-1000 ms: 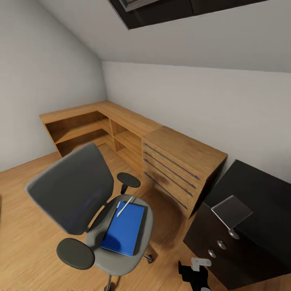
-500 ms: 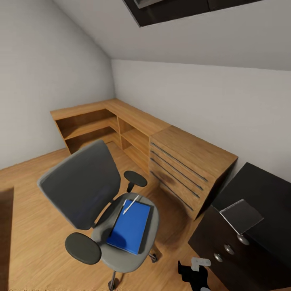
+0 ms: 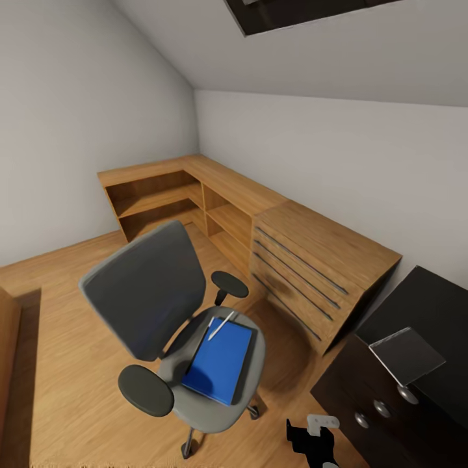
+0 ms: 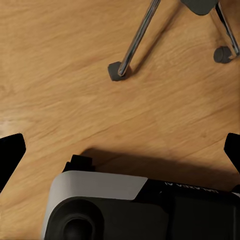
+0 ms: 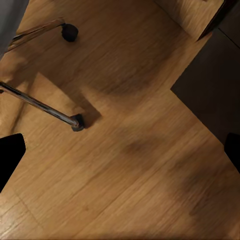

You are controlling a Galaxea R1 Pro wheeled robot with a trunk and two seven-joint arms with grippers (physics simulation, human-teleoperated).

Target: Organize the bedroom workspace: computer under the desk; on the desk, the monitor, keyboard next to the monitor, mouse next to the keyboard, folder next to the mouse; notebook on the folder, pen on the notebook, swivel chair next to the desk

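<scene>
Bedroom floor holds the swivel chair, blue folder waiting on its seat; both claws open, empty.

1. The wooden floor spreads below the left gripper — its two black fingertips stand wide apart.
2. The swivel chair shows chrome legs and dark castors.
3. A grey-and-black part of the robot's body lies underneath.
</scene>
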